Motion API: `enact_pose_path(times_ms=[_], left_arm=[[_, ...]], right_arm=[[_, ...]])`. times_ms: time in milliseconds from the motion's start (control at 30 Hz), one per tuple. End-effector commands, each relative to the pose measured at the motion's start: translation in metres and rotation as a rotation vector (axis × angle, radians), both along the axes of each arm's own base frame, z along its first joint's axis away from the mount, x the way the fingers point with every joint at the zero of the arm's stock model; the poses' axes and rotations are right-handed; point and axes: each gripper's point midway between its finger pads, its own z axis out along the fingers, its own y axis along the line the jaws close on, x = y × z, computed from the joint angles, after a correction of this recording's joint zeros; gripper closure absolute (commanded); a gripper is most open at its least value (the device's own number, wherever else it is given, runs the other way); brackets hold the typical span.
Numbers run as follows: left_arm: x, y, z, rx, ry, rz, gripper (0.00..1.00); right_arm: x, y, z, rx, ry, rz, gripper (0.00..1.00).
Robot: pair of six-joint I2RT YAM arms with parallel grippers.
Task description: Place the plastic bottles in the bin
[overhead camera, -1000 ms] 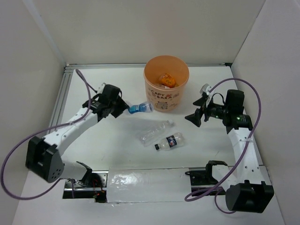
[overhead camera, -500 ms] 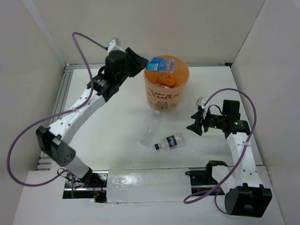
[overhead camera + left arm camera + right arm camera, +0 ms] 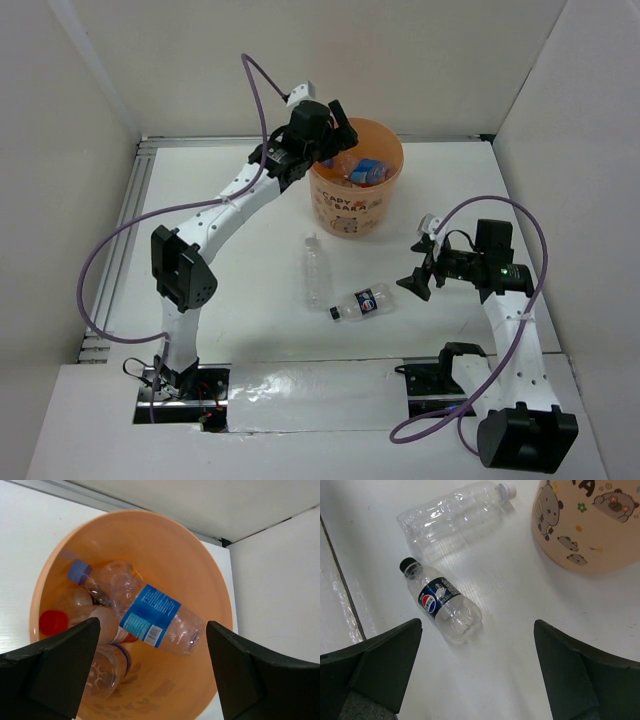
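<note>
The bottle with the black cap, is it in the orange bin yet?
No, the bottle with the black cap lies on its side on the table, outside the orange bin.

Two bottles [image 3: 316, 272] before the bin [image 3: 352, 212]

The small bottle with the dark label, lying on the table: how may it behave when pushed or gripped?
The dark-label bottle looks empty, so it is probably very light. It lies on its round side on the smooth table, so a push may roll it.
</note>
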Motion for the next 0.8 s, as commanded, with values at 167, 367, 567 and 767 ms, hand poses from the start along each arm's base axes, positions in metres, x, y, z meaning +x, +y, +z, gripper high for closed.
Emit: enact_pose_path(times_ms=[167,367,567,767], left_arm=[[-0.02,0.025,0.09,-0.002,-0.194,-0.01,0.0],[-0.113,0.072,0.076,0.179,-0.256,-0.106,0.0],[-0.183,0.123,-0.063,0.301,0.065,-0.095,0.0],[-0.222,0.12,-0.137,0.238,0.241,-0.096,0.0]], right_arm=[[0.006,0.0,-0.012,-0.03,-0.048,0.076,0.0],[-0.011,0.024,-0.042,-0.096,-0.176,0.354,0.0],[-0.009,0.057,-0.08,-0.229,-0.176,0.553,0.0],[-0.003,0.077,-0.123,-0.388,-0.16,0.655,0.0]])
